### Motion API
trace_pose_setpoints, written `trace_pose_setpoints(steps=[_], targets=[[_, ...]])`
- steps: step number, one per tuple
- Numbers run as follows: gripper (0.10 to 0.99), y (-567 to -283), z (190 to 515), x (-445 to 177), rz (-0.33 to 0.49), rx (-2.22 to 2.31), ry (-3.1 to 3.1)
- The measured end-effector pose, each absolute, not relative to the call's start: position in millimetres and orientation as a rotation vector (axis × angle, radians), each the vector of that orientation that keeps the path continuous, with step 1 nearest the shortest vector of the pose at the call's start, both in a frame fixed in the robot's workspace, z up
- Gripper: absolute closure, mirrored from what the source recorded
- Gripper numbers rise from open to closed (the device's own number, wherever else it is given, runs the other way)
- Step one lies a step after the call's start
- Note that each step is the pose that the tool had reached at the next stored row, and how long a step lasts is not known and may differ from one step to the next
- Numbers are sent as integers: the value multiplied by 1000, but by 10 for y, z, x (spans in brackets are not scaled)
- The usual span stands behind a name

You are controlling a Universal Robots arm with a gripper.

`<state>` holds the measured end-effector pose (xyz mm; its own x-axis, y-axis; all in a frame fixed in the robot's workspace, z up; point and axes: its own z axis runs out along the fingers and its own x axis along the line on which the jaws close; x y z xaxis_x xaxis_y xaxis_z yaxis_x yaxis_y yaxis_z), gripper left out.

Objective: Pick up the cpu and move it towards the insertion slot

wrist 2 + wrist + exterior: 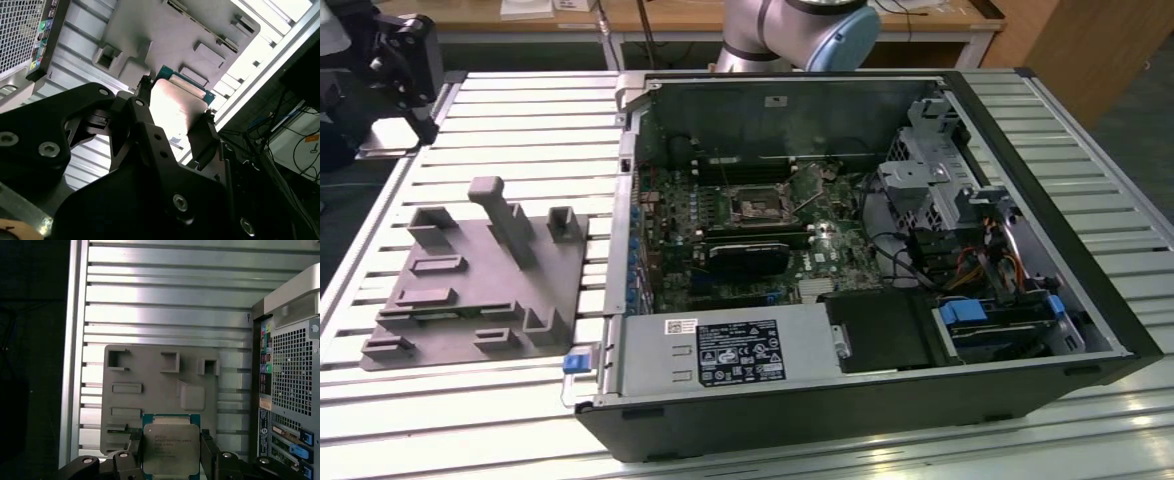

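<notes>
Gripper: black fingers set wide, gripping opposite edges of the cpu, whose metal top faces the first wrist view. The cpu appears held clear above the grey plate. The case stands just beside the plate. In the exterior view the slot lies inside the case, about 2 o'clock from the plate.

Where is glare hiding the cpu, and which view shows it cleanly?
Second wrist view: glare washes out the cpu held in the gripper, and the table beyond is blown out. First wrist view: the cpu top is evenly lit, free of glare. Exterior view: the slot sits in dim shade, no glare.
</notes>
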<state>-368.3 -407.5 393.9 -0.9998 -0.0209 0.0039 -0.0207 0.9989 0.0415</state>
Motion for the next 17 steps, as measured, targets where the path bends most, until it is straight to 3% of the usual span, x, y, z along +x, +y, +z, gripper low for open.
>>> trace_pose_setpoints(steps=[17], targets=[[541, -4040, 3939, -3430, -65, 33, -3136]])
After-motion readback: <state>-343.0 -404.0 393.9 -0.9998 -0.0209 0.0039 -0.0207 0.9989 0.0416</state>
